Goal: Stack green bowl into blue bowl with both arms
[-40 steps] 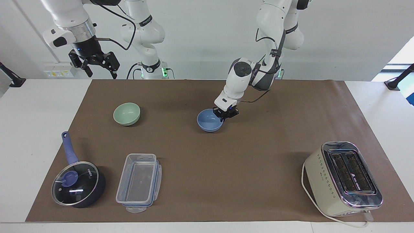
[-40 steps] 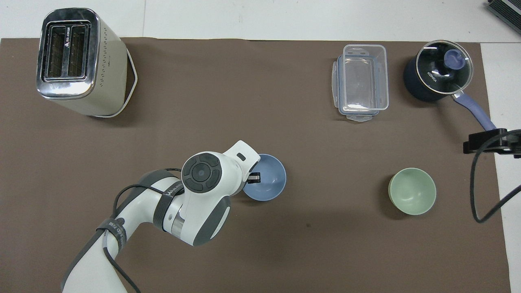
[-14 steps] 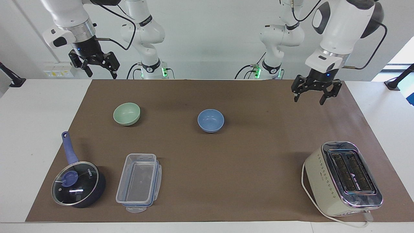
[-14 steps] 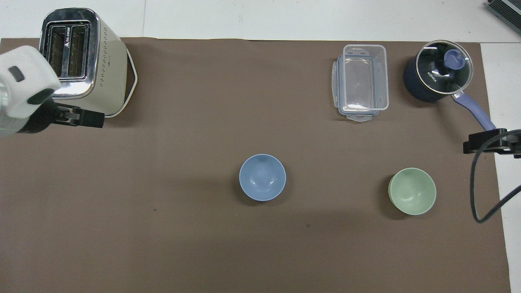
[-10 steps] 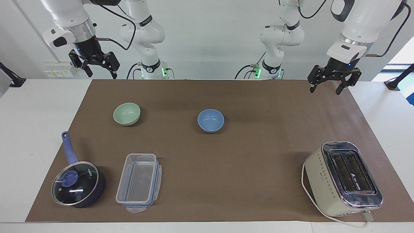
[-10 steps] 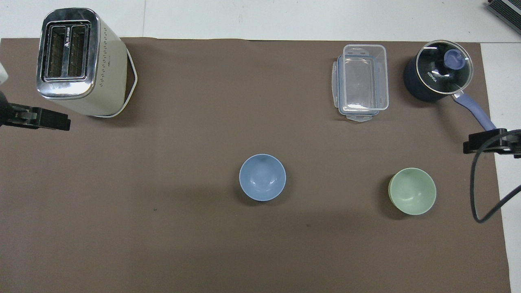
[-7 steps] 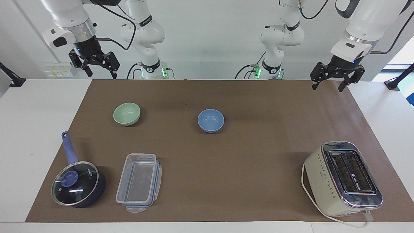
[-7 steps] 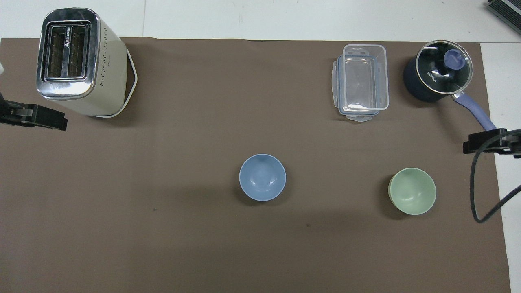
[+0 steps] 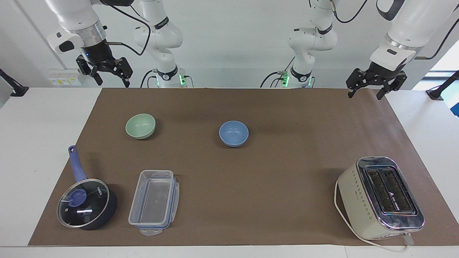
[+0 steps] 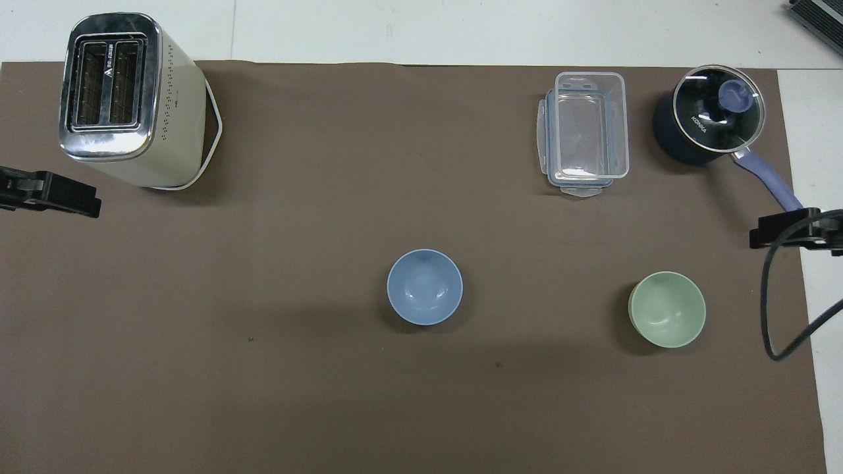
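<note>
Facing high, overhead steep; both share mat (image 9: 251,172).

A toaster (image 9: 381,197) stands toward the left arm's end of the tabletop (image 9: 43,125); a lidded saucepan (image 9: 86,203) sits just beside a clear container (image 9: 154,202) on the brown mat (image 9: 251,179).

left pincer (image 10: 49,193) cut off at overhead edge, right pincer (image 10: 793,230) likewise
</note>
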You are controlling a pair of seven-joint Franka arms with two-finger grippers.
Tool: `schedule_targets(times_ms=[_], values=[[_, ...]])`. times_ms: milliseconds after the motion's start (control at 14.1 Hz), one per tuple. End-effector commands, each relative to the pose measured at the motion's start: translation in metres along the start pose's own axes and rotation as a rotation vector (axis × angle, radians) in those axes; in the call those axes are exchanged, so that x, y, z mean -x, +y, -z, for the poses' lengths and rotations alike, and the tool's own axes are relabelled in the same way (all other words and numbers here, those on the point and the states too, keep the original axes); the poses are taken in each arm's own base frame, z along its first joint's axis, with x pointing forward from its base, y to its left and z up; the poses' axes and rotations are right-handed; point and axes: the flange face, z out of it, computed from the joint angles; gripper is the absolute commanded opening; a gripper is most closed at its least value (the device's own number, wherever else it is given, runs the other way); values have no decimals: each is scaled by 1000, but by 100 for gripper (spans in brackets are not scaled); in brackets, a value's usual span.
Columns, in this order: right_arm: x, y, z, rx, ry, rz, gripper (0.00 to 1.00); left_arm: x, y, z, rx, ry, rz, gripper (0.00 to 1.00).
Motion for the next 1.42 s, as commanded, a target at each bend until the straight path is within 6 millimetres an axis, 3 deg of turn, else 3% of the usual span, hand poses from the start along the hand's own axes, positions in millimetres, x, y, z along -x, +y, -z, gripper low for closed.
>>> schedule_targets(times_ms=[0,1350], values=[[4,1,2,-20,-2,7,100,10,-11,0,2,-13,9,100],[4,1,2,-22,-2,7,100,11,-14,0,36,-17,29,100]])
